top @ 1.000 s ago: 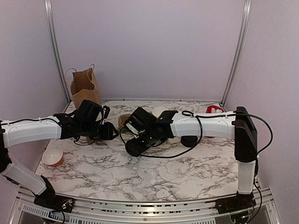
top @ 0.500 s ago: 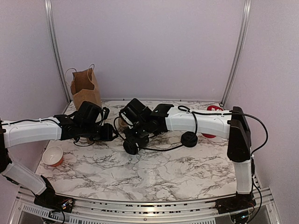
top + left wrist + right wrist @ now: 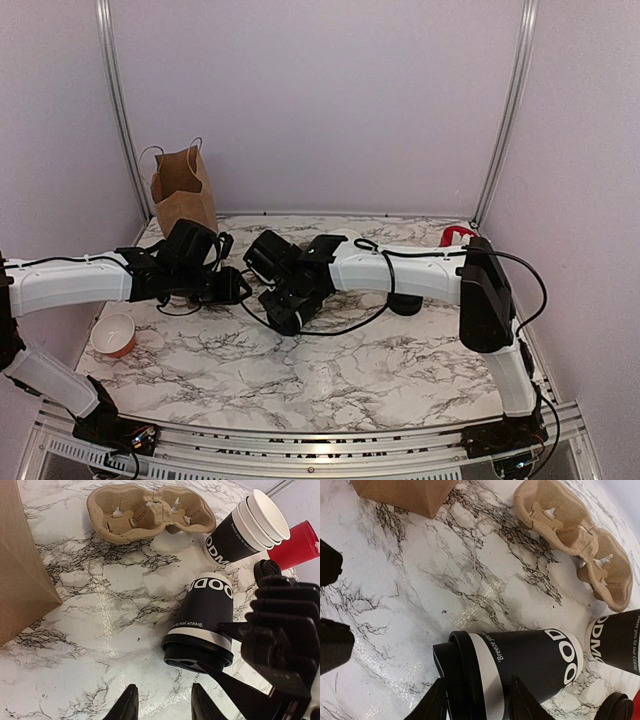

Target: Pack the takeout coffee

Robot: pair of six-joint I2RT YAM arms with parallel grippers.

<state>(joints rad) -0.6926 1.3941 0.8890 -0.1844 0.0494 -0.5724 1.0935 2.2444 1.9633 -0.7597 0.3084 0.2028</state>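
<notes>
The takeout coffee (image 3: 205, 615), a black lidded cup with white lettering, lies on its side just above the marble table, lid toward my left gripper. It also shows in the right wrist view (image 3: 520, 665). My right gripper (image 3: 477, 702) is shut on its lid end, one finger across the lid face and one against the cup's side; from above it sits mid-table (image 3: 284, 306). My left gripper (image 3: 165, 707) is open and empty, a short way in front of the lid, and shows left of the right gripper in the top view (image 3: 235, 288).
A brown pulp cup carrier (image 3: 150, 510) lies at the back. A nested stack of lidless cups (image 3: 245, 530) and a red cup (image 3: 295, 545) lie to its right. A brown paper bag (image 3: 182, 190) stands back left. A loose black lid (image 3: 405, 303) and a small orange cup (image 3: 113, 335) rest on the table.
My right arm has swung left with the cup, bringing it close to my left gripper. The left arm has stayed put.
</notes>
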